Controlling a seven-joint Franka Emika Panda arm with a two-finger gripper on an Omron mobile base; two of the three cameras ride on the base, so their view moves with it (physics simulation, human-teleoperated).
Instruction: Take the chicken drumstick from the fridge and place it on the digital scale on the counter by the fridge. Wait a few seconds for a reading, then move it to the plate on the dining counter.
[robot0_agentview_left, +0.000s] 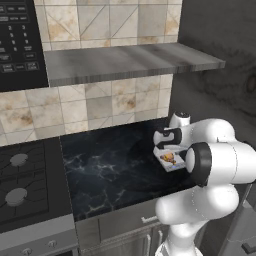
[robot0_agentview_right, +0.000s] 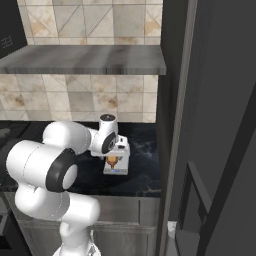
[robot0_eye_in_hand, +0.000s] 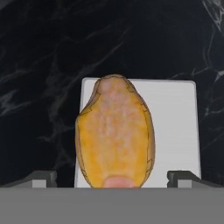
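The chicken drumstick (robot0_eye_in_hand: 114, 135), golden-orange, lies on the pale digital scale (robot0_eye_in_hand: 175, 127), covering its left half. The scale sits at the right end of the black marble counter (robot0_agentview_left: 110, 170), close to the dark fridge (robot0_agentview_right: 220, 125). From the base views the drumstick (robot0_agentview_left: 169, 158) (robot0_agentview_right: 113, 160) shows on the scale (robot0_agentview_left: 176, 165) (robot0_agentview_right: 118, 170) just under the hand. My gripper (robot0_eye_in_hand: 113, 178) (robot0_agentview_left: 168, 144) (robot0_agentview_right: 118, 149) hovers straight above it, open, its fingertips (robot0_eye_in_hand: 43, 177) wide on either side of the meat and apart from it.
A grey shelf (robot0_agentview_left: 125, 60) juts out over the counter below a tiled wall. A stove (robot0_agentview_left: 20, 185) borders the counter on the left, with a black microwave (robot0_agentview_left: 20, 40) above it. The fridge side (robot0_agentview_left: 220, 90) walls off the right.
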